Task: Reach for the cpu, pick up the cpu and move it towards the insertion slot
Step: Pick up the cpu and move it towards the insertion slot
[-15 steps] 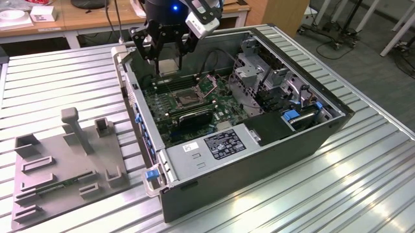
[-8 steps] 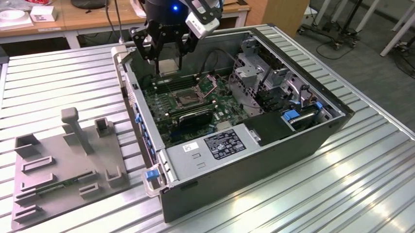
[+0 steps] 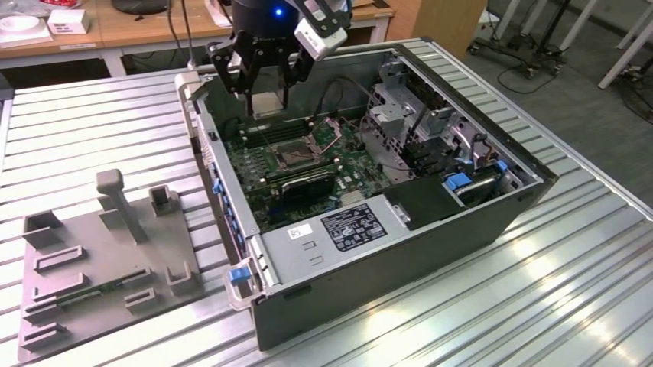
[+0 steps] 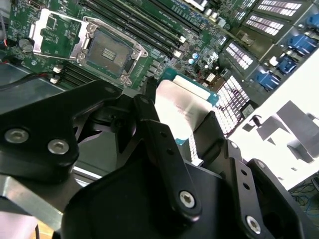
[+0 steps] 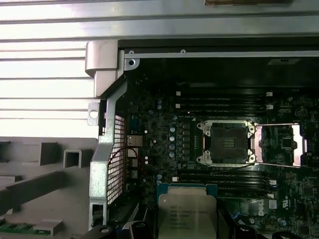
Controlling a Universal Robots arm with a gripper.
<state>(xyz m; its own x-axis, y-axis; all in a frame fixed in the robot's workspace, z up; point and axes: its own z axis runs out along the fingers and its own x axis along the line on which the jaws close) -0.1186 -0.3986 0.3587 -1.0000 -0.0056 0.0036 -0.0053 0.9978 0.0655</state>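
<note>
On the exterior view's left, a flat grey plastic tray with blocky holders (image 3: 97, 264) lies on the ribbed silver metal table (image 3: 92, 122). It sits just beside the big open black-and-silver computer case (image 3: 388, 252), and bare table shows between the two.

Over the far left edge of the case hangs the black gripper (image 3: 268, 95). Its jaws are closed on the cpu (image 3: 268, 102), a small flat square chip with a silvery-white top. The chip is up in the air, above the green circuit board (image 3: 296, 164), touching nothing but the fingers (image 4: 164, 149). In the second wrist view one black finger presses each side of the chip (image 4: 182, 102), and its thin blue-green rim peeks out.

To the right of the gripper in the exterior view, in the middle of the board, is the insertion slot (image 3: 289, 156), a square silver metal frame with a dark centre. In the first wrist view the slot (image 5: 226, 143) lies open and near the chip's edge (image 5: 187, 211), with long thin black memory slots (image 5: 224, 177) between them. There is open room above the slot.
</note>
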